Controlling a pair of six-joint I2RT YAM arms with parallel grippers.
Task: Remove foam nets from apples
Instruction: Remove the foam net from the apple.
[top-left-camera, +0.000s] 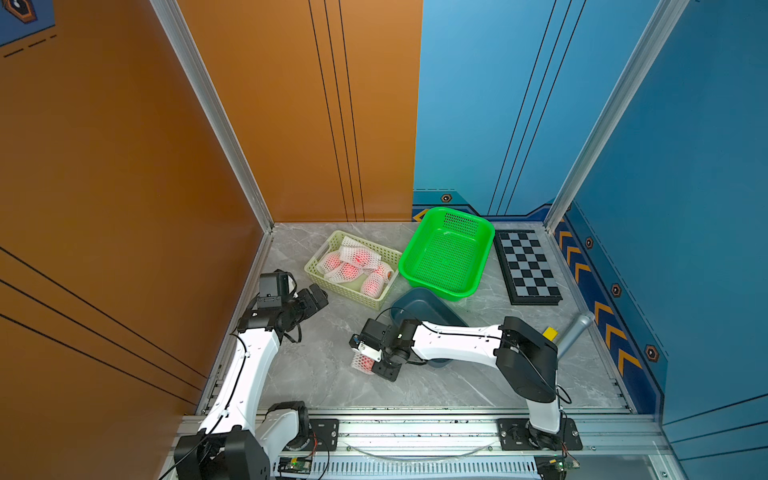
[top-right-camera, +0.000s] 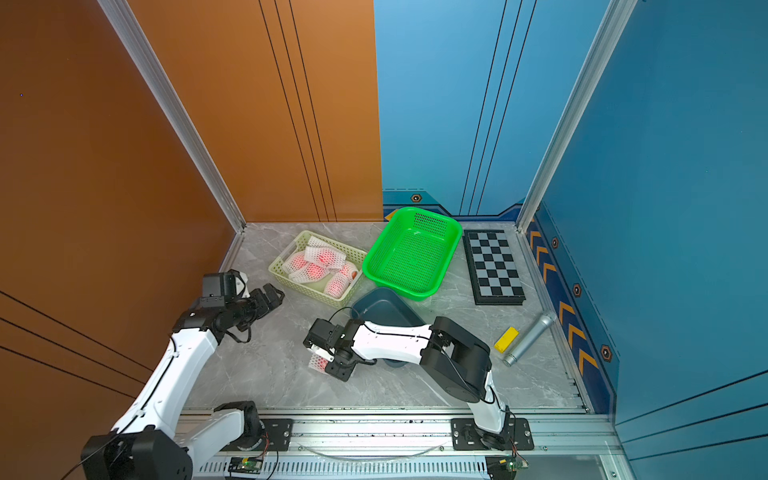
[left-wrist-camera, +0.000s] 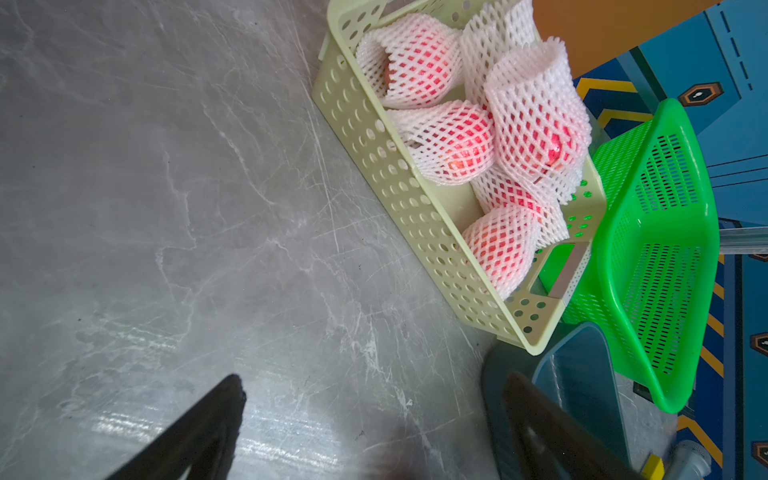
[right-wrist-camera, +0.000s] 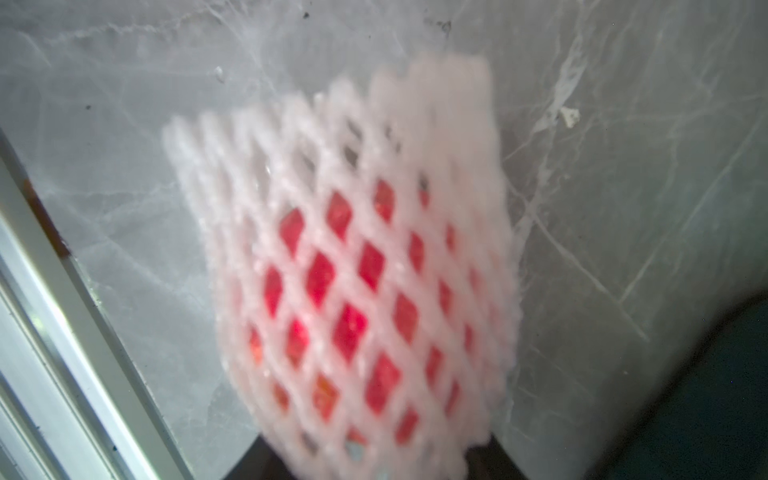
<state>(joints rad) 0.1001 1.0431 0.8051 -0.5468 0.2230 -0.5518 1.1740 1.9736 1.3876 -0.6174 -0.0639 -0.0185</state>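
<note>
Right gripper (top-left-camera: 369, 362), lower centre of both top views, pinches 1 netted apple (right-wrist-camera: 365, 282). Left gripper (top-left-camera: 319, 299), fingers spread, near pale yellow basket (top-left-camera: 347, 291) of more netted apples (left-wrist-camera: 453, 141).

We get bright, even light with soft shadows in both top views; glare streaks the table (left-wrist-camera: 266, 440) in the left wrist view, and the netted apple (right-wrist-camera: 353, 270) in the right wrist view is blurred.

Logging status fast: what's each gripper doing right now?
Left gripper: open, holding nothing.
Right gripper: appears closed on a netted apple.
</note>
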